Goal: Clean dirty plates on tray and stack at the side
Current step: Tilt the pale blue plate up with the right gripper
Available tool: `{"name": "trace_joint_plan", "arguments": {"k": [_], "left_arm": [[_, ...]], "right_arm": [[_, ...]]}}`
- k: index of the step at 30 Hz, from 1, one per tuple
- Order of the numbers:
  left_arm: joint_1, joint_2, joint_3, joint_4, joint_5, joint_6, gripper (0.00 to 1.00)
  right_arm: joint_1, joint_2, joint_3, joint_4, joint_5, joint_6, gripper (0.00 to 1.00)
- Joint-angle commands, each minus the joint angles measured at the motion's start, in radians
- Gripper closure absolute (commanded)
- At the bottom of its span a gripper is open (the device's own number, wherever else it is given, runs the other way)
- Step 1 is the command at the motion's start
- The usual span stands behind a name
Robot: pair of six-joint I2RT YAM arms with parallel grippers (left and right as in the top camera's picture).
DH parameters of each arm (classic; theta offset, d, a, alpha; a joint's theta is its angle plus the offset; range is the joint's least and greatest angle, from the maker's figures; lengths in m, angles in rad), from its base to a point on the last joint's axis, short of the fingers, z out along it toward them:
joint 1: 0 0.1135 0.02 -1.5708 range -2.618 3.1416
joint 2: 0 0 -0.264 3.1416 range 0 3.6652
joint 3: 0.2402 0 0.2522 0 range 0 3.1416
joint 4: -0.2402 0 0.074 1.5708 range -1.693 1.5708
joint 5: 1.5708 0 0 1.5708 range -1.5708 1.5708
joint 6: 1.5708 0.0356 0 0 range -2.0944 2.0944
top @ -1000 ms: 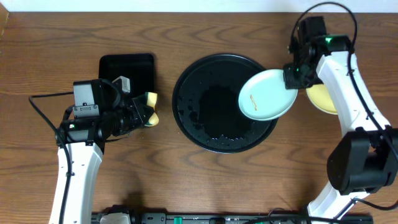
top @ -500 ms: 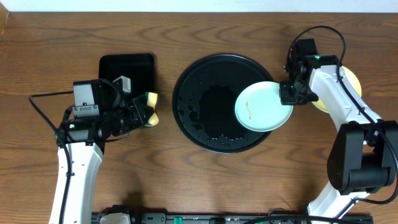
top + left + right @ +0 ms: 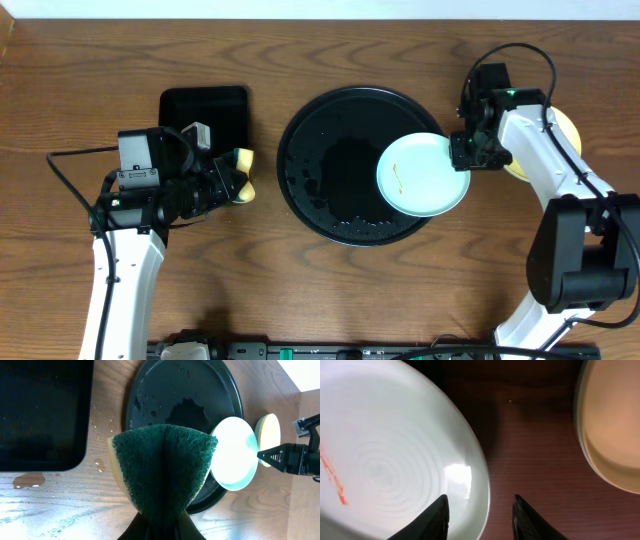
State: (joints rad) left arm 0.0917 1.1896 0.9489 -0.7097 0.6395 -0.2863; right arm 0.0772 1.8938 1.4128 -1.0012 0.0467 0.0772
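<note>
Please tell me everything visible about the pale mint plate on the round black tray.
The pale mint-blue round plate looks glossy, like glazed ceramic or plastic, with fine concentric rings in its middle and a thin orange smear toward the tray's centre. It lies face up on the right side of the large round glossy black tray, its right edge reaching past the tray's rim. The right gripper stands open astride that edge; whether a finger touches it cannot be told.

Rectangular black tray, green-faced sponge, wooden table
</note>
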Motion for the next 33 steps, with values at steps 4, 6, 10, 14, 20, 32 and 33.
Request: {"name": "trace_joint_plan", "arguments": {"k": [4,6,10,14,20,32,33], "left_arm": [[0.002,0.003,0.018,-0.005,-0.005,0.032,0.92],[0.002,0.003,0.018,-0.005,-0.005,0.032,0.92],[0.002,0.003,0.018,-0.005,-0.005,0.054,0.92],[0.002,0.003,0.018,-0.006,-0.005,0.054,0.92],[0.002,0.003,0.018,-0.008,-0.005,0.054,0.92],[0.002,0.003,0.018,-0.008,-0.005,0.055,0.92],[0.002,0.003,0.018,-0.008,-0.005,0.055,0.92]], "right_arm": [[-0.077,0.009,-0.011,0.0,-0.15,-0.061,0.68],[-0.097,0.009,-0.011,-0.001,-0.186,-0.08,0.69],[-0.102,0.009,-0.017,0.013,-0.237,-0.097,0.69],[-0.103,0.009,-0.034,0.023,-0.227,-0.097,0.67],[-0.103,0.009,-0.11,0.111,-0.228,-0.097,0.68],[-0.102,0.008,-0.188,0.198,-0.228,-0.097,0.98],[-0.102,0.007,-0.182,0.198,-0.228,-0.097,0.99]]}}
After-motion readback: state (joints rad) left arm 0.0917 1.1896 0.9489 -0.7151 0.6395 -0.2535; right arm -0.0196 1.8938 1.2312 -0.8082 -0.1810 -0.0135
